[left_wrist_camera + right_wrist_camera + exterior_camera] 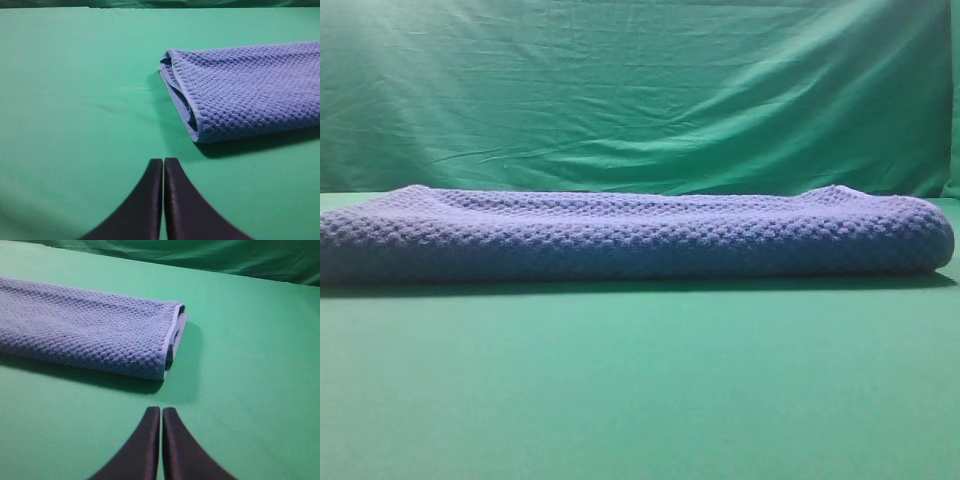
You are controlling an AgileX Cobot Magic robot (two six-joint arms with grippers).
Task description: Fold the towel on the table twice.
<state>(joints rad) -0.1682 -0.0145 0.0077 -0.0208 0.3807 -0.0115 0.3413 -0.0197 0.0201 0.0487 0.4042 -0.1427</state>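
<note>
towel (630,235) — bumpy waffle weave, folded long — on table (640,390)

towel (630,235): we see blue-grey, bumpy waffle weave | table (640,390): we see plain green | backdrop (640,90): green | fingers (145,205): black

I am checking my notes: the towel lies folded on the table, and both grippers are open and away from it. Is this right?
Not quite. The towel lies folded on the table, away from both grippers, but the left gripper and right gripper are shut, as the wrist views show.
</note>
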